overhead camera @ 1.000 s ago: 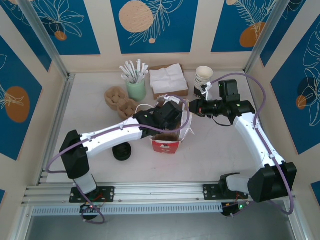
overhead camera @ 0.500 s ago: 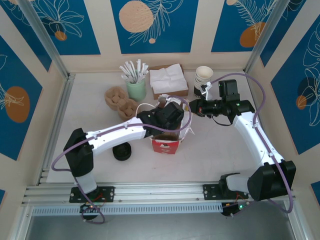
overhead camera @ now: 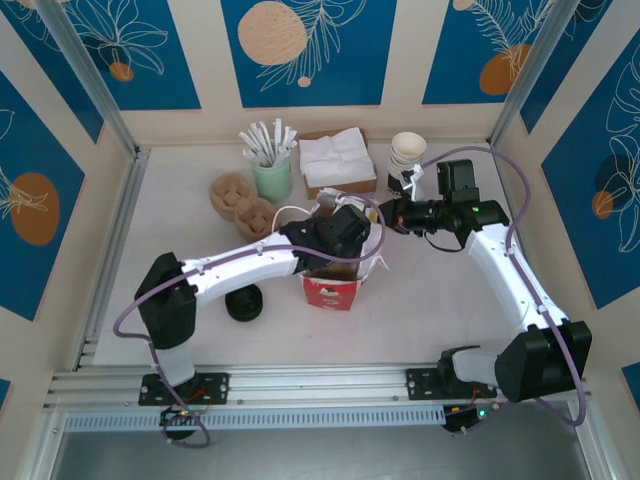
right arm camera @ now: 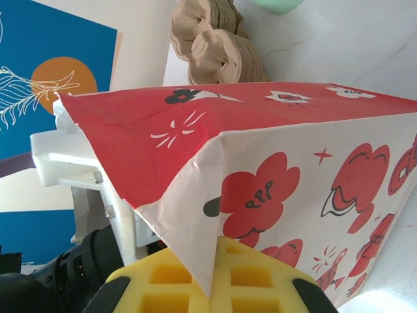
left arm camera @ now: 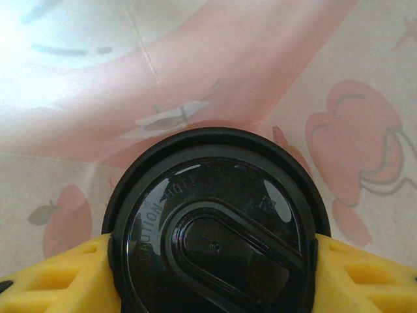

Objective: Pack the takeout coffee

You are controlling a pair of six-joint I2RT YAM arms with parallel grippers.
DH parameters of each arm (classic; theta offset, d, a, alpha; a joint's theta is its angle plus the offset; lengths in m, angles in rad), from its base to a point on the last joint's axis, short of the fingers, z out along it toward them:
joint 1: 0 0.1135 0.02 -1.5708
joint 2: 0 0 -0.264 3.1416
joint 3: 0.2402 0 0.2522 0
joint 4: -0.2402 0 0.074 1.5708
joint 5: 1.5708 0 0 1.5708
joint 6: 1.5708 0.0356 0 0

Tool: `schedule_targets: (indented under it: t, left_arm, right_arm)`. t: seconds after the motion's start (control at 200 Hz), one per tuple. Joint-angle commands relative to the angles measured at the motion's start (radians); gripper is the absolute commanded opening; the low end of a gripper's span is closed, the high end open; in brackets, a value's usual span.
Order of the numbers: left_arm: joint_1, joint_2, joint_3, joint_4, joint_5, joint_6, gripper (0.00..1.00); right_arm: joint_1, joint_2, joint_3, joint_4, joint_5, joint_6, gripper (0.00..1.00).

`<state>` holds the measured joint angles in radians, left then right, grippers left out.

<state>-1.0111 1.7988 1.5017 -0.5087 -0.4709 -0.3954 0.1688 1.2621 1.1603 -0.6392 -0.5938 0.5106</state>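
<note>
Right at the near edge, a ribbed aluminium rail (overhead camera: pixel 320 385) carries both arm bases, and beyond it lies the pale, faintly veined table (overhead camera: pixel 430 310). A low stack of black lids (overhead camera: pixel 243 303) sits just past the left arm's base. Mid-table stands the red-and-white bag (overhead camera: pixel 333 282), mouth up, and both arms meet over it. The left gripper (overhead camera: pixel 343 232) reaches down into the bag's mouth. On its wrist camera, yellow fingers (left arm camera: pixel 55 283) press in from both sides of the takeout coffee (left arm camera: pixel 215 228), whose glossy black lid faces the lens, so the cup is clasped inside the bag with the printed paper wall close behind it. The right gripper (overhead camera: pixel 388 215) comes in from the right at the bag's upper rim, jaws clenched, and in its own view the paper edge runs down between the yellow pads (right arm camera: pixel 260 283). Further back, brown pulp cup carriers (overhead camera: pixel 240 202) lie left of the bag. Behind them are a mint-green holder (overhead camera: pixel 271 180) bristling with white wrapped sticks, a brown tray of white napkins (overhead camera: pixel 338 160) and a stack of cream cups (overhead camera: pixel 407 155). Cream walls with blue leaf-and-orange-disc panels (overhead camera: pixel 305 50) close in the back and both sides.
</note>
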Motion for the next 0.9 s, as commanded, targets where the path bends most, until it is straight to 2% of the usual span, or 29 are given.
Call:
schedule_targets:
  t: [0.0, 0.895]
  left_arm:
    - [0.02, 0.041, 0.048, -0.056, 0.034, -0.024, 0.61]
    - [0.077, 0.219, 0.216, -0.221, 0.122, -0.069, 0.58]
  right_arm:
    - [-0.003, 0.007, -0.008, -0.005, -0.035, -0.023, 0.0]
    - [-0.015, 0.066, 0.023, -0.036, -0.005, -0.032, 0.0]
